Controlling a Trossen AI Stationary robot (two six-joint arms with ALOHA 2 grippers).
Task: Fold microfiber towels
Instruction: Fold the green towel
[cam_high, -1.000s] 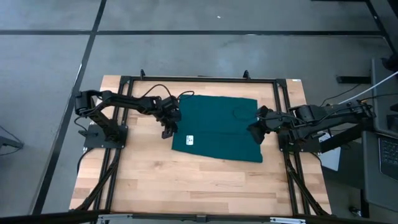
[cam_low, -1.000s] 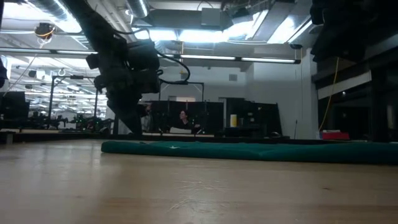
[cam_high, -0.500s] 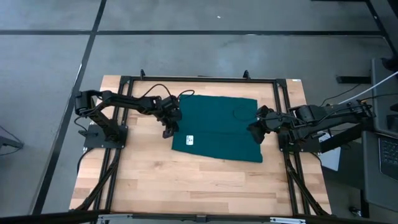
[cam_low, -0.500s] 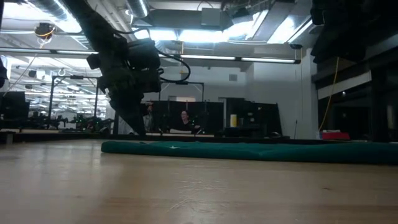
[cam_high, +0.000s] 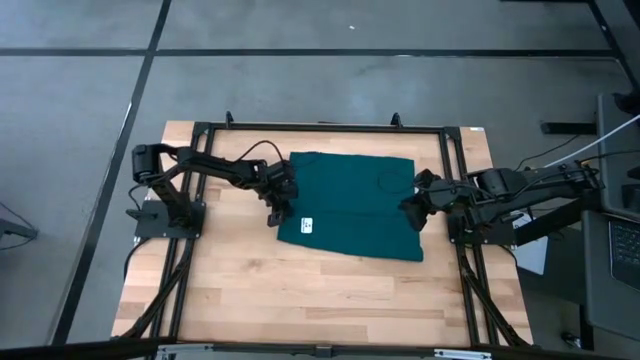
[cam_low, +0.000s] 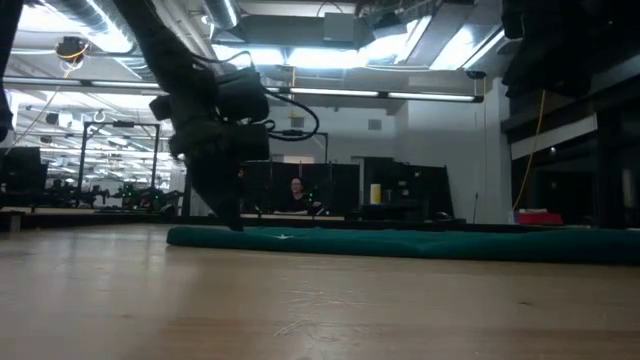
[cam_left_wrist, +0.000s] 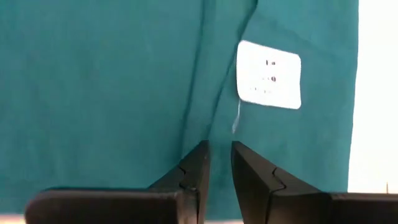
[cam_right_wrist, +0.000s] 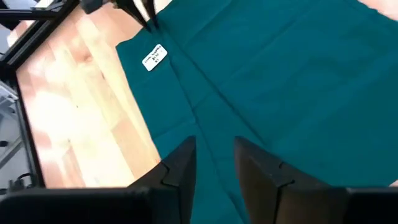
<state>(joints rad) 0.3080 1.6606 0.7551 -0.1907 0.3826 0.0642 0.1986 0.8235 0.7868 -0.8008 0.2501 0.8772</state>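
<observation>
The dark teal towel (cam_high: 350, 200) lies flat on the wooden table, with one flap folded over it and a white label (cam_high: 306, 224) near its left edge. My left gripper (cam_high: 279, 213) is at the towel's left edge, just far of the label (cam_left_wrist: 268, 74). Its fingers are nearly together on the cloth. My right gripper (cam_high: 409, 214) is at the towel's right edge. Its fingers (cam_right_wrist: 186, 163) are close together over the cloth (cam_right_wrist: 298, 74). In the low view the towel (cam_low: 400, 242) is a flat strip and my left gripper (cam_low: 232, 222) touches its end. My left gripper is lowered onto the towel at its left edge beside a crease (cam_left_wrist: 220, 135), slanting down from the table's left. The cloth stays flat on the table; the fingers hide the edge itself. My right gripper hovers over the towel at its right edge (cam_right_wrist: 214, 134), slanting down from the table's right. The cloth lies flat and slack; one layer or several, I cannot tell.
A black metal frame (cam_high: 445, 160) runs around the table, with the arm bases at the left and right edges. Bare wood (cam_high: 300, 300) lies on the near side of the towel. In the low view a person sits in the room beyond the table (cam_low: 296, 190).
My left gripper has moved toward the table's right, onto the towel's left edge, and its arm has stretched out. The towel has stayed flat where it was.
</observation>
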